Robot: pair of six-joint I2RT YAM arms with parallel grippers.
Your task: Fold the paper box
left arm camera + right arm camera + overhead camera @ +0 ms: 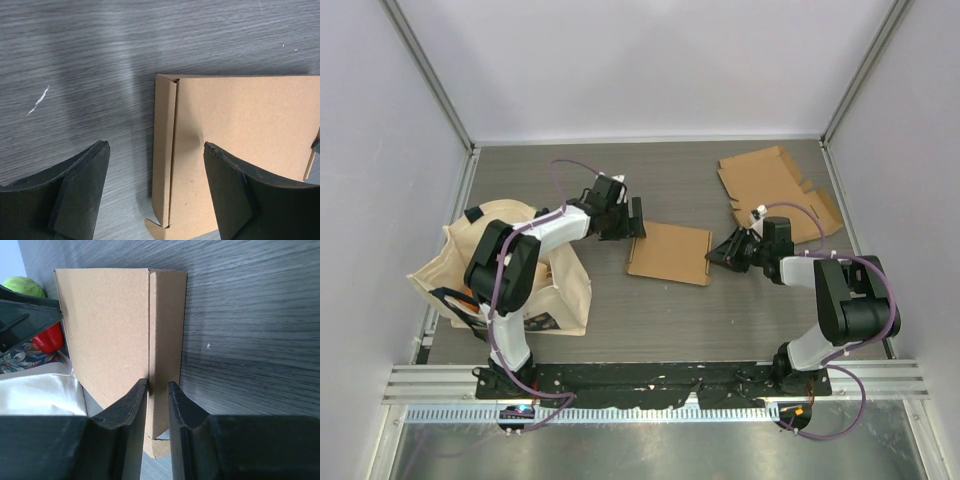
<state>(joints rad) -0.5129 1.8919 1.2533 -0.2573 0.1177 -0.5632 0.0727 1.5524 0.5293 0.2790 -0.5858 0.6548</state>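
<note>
The paper box (pixel 669 253) lies flat on the table's middle, a brown cardboard sheet with its side flaps folded inward. My left gripper (pixel 635 218) is at the box's left edge. In the left wrist view it stands open (pixel 155 146), its fingers astride the folded left flap (pixel 164 150) without touching it. My right gripper (pixel 720 250) is low at the box's right edge. Its jaws (pixel 157 383) are a narrow gap apart over the right flap (pixel 167 330), which is wider than the gap. Whether the fingers press it I cannot tell.
A second, unfolded cardboard sheet (pixel 775 190) lies at the back right. A cream tote bag (pixel 510 270) stands at the left beside the left arm, with a green item (pixel 22 286) and a red one (pixel 47 337) by it. Frame posts and walls ring the table.
</note>
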